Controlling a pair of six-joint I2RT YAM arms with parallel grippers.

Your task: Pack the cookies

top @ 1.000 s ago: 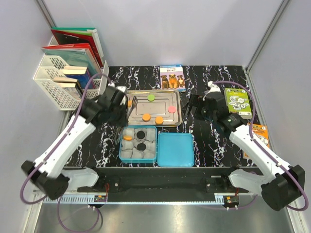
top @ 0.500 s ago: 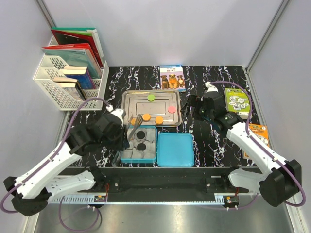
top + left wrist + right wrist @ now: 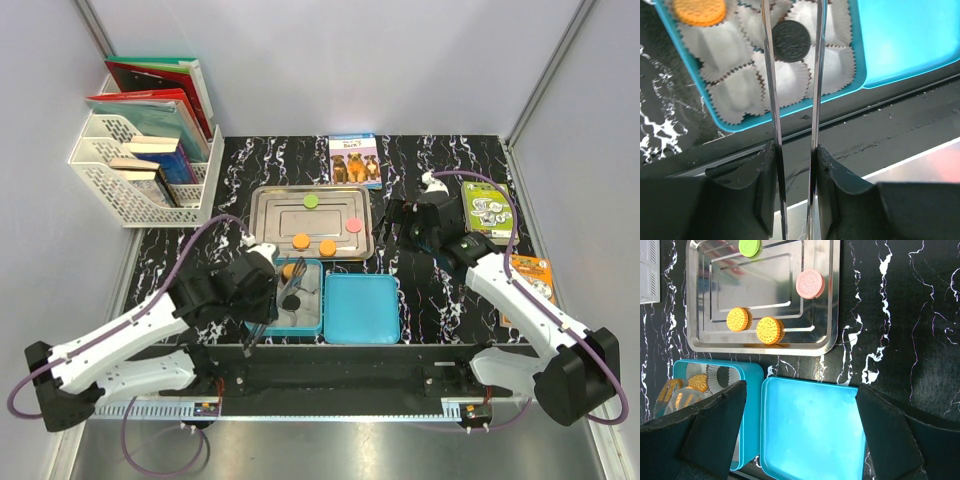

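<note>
Left pincer [image 3: 794, 160] is clamped partway down on the tongs [image 3: 771, 100], which reach over the teal box [image 3: 858, 60] at 6 o'clock of the tray [image 3: 330, 215]. The tips are out of my wrist view, so I can't tell whether the orange cookie [image 3: 290, 270] beside them is pinched or lying loose (annoying). I'd centre over one paper cup [image 3: 730, 47], release gently and lift straight up without snagging the liners. Four cookies [image 3: 769, 330] wait on the tray, and two black ones are boxed. Right pincer [image 3: 404, 222] hangs wide open and empty at the tray's 3 o'clock.
</note>
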